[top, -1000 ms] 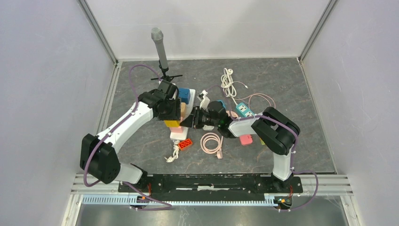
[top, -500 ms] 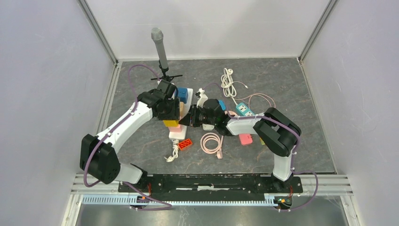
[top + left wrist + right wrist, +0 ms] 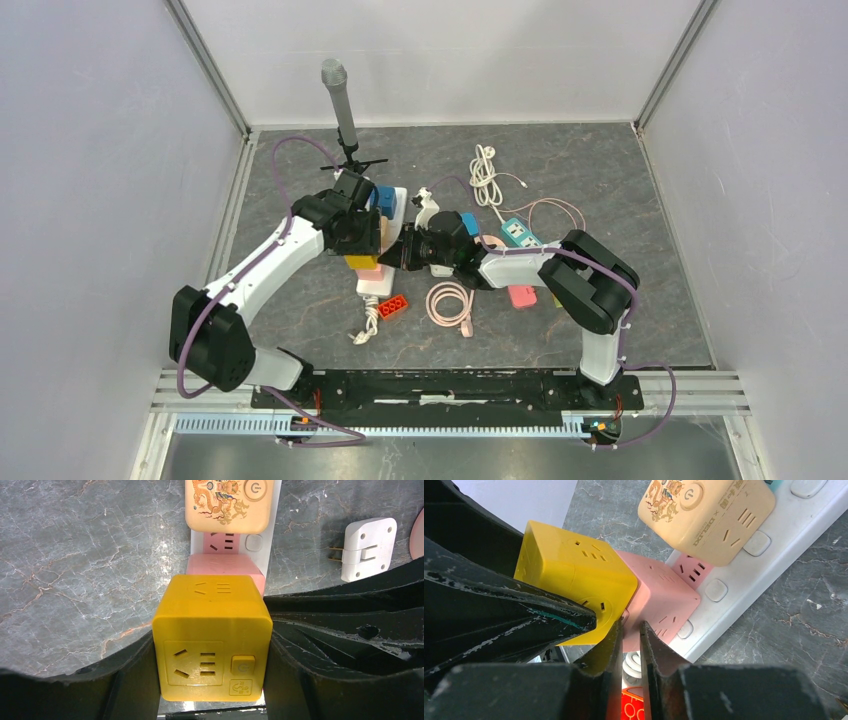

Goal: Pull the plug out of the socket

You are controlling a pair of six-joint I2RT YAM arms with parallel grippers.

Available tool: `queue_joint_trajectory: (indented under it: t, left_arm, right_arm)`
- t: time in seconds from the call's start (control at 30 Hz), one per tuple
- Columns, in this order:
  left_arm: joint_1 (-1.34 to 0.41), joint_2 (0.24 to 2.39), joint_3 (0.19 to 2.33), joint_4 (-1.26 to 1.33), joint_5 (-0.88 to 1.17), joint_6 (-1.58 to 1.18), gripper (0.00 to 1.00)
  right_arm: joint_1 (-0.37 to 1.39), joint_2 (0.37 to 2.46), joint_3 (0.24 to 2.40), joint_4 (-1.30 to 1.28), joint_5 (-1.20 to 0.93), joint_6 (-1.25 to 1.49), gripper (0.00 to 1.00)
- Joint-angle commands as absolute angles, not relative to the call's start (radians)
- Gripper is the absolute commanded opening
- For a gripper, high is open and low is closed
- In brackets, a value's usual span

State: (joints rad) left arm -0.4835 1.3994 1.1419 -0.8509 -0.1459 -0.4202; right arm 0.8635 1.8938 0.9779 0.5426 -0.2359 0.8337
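A white power strip (image 3: 377,287) lies mid-table with cube plugs on it. My left gripper (image 3: 362,250) is shut on the yellow cube plug (image 3: 212,650), one finger on each side. The pink cube (image 3: 225,565) and the beige cube (image 3: 229,505) sit behind it on the strip (image 3: 268,560). My right gripper (image 3: 630,630) is shut and empty, its tips at the seam between the yellow cube (image 3: 574,575) and the pink cube (image 3: 659,602), over the strip (image 3: 744,575). I cannot tell whether the yellow cube's pins are out of the socket.
A white adapter (image 3: 365,547) lies right of the strip. A red brick (image 3: 393,305), a pink coiled cable (image 3: 450,300), a teal power strip (image 3: 517,232) and a white cable (image 3: 485,175) lie around. A microphone stand (image 3: 340,105) stands at the back left.
My right gripper has closed further but has barely moved. The left gripper keeps its hold on the yellow cube and has barely moved.
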Motion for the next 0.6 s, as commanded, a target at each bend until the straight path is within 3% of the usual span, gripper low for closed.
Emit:
queue_joint_trajectory:
  t: [0.0,0.3,0.57]
  left_arm:
    - [-0.491,1.285,1.201,-0.769,-0.033,-0.406,0.34]
    - [-0.491,1.163,1.069,-0.623,-0.036,-0.381,0.32]
    - [-0.492,1.166,1.077,-0.642,-0.015,-0.423,0.32]
  right_arm:
    - [0.862,1.965,0.952,0.370,-0.146,0.777,0.19]
    - [0.862,1.986,0.948,0.396,-0.141,0.864,0.17]
    - [0.860,1.983,0.945,0.376,-0.112,0.893,0.17]
